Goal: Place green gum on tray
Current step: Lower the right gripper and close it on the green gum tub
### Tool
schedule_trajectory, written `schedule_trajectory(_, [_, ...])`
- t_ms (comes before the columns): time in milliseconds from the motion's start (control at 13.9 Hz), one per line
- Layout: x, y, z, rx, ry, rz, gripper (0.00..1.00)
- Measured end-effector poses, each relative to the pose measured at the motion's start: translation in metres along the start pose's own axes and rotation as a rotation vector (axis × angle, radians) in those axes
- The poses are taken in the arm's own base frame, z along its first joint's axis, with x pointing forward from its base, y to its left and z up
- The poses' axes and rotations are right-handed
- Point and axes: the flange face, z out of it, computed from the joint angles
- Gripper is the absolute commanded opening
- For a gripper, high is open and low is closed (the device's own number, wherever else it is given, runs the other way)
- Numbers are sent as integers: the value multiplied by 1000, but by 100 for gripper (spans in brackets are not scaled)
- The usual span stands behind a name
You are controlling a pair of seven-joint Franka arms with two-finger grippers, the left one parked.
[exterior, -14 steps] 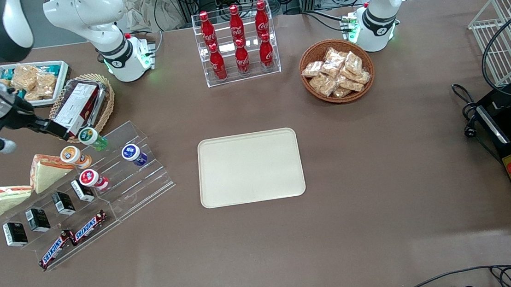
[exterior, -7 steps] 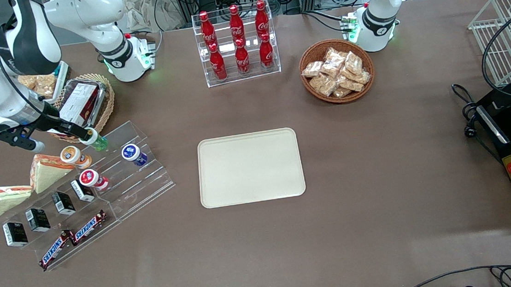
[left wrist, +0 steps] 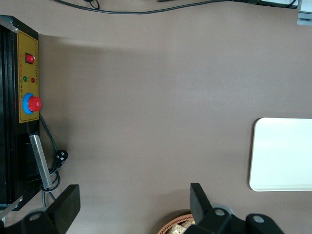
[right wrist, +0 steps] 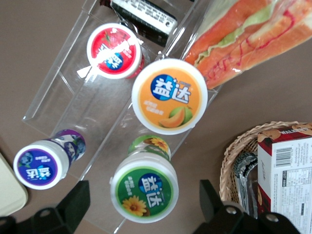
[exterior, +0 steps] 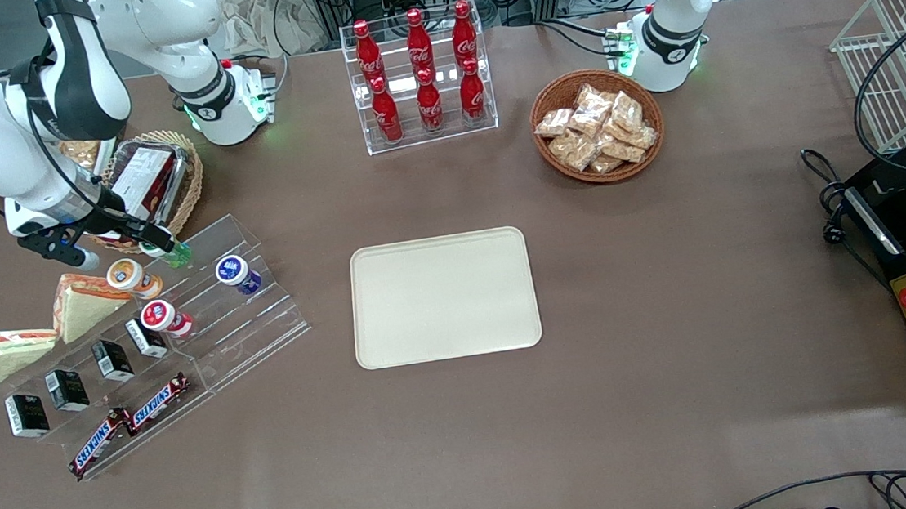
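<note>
From the front, the gripper (exterior: pixel 159 246) hangs right over the green gum (exterior: pixel 174 253) on the top step of the clear display stand (exterior: pixel 212 308), with the tray (exterior: pixel 444 297) well apart toward the parked arm's end. In the right wrist view the jaws stand apart with the green gum (right wrist: pixel 145 192) between them, untouched; the orange-lidded bottle (right wrist: pixel 169 93) sits just outside.

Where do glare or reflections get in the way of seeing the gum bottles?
Right wrist view: white glare streaks cross the red-lidded bottle; the green gum mirrors in the clear acrylic rack, between the open gripper fingers. Front view: the gripper partly covers the green gum; the tray shows no glare.
</note>
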Motion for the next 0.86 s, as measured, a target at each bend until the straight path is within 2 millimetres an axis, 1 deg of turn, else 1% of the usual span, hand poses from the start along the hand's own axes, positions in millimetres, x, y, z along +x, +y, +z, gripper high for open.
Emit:
schedule_trajectory(505, [-2, -3, 11, -4, -8, 15, 97])
schedule_trajectory(577, [-2, -3, 12, -5, -9, 16, 95])
schedule_trajectory(649, [-1, -4, 15, -5, -9, 17, 89])
schedule_trajectory(721, [0, -4, 16, -6, -9, 17, 77])
schedule_trajectory(865, [0, -4, 18, -6, -9, 18, 58])
